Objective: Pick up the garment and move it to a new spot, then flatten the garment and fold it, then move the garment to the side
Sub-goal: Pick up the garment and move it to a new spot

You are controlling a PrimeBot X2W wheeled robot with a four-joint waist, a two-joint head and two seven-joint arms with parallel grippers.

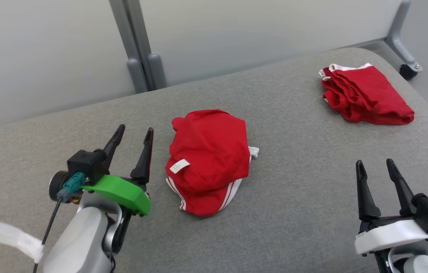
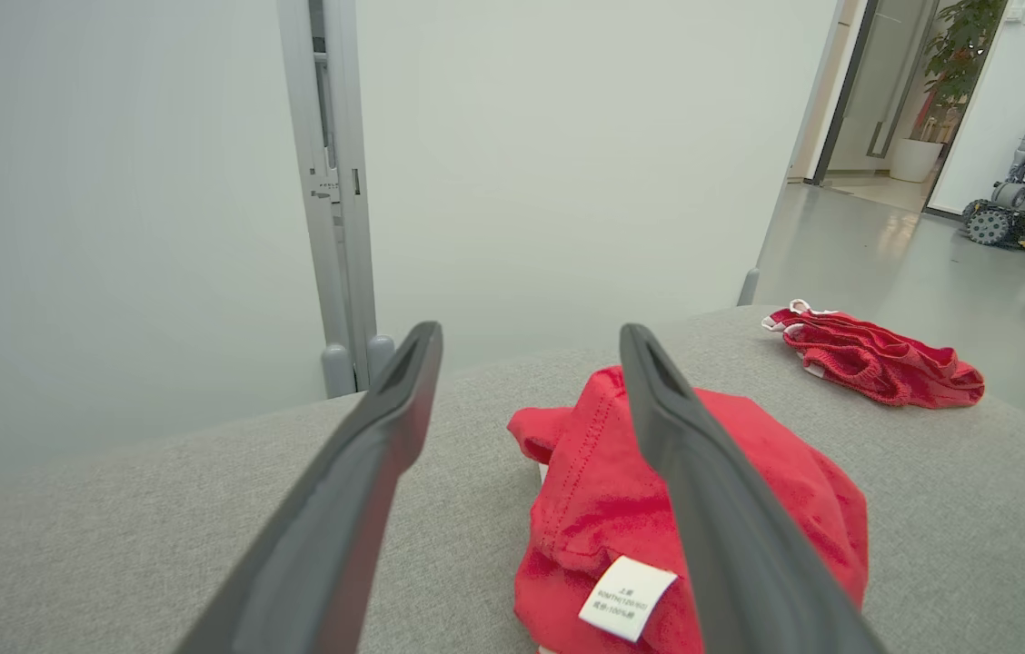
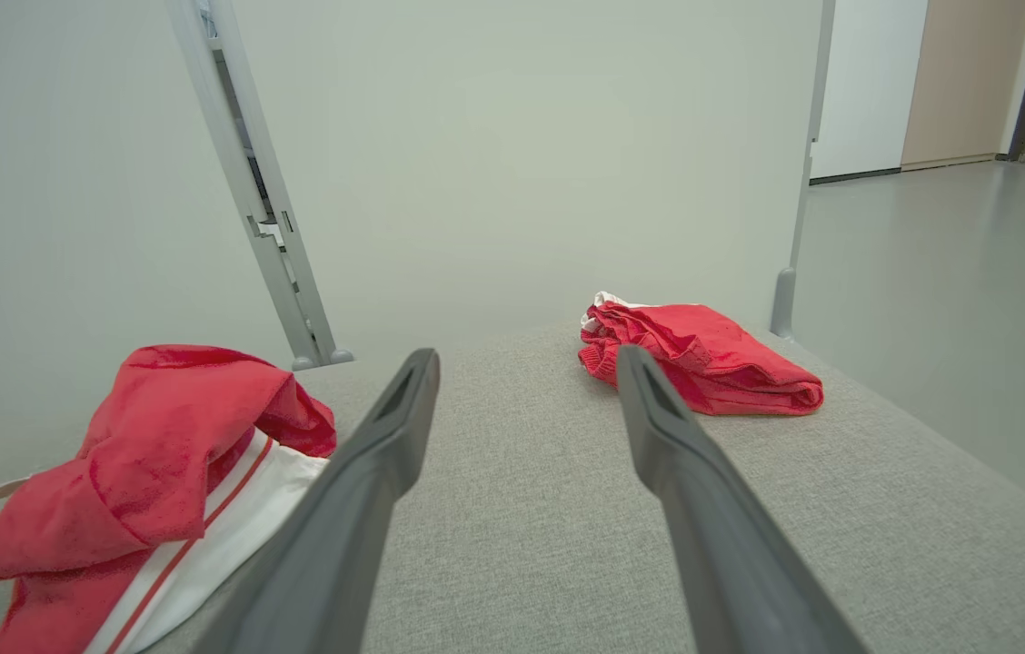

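Grey padded table (image 1: 305,182): red garment (image 1: 208,159) lies bunched mid-table, left gripper (image 1: 135,129) and right gripper (image 1: 374,162) both spread, empty; flattening looks next, so catch opposite edges.

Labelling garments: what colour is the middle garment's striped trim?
The trim of the garment is white with thin red stripes; clearest in right wrist view.

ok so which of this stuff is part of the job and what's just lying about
Job: crumpled red garment, left pincer open beside it, right pincer open, grey table.
Lying about: folded red garment far right, partition post, wheeled robots, potted plant.
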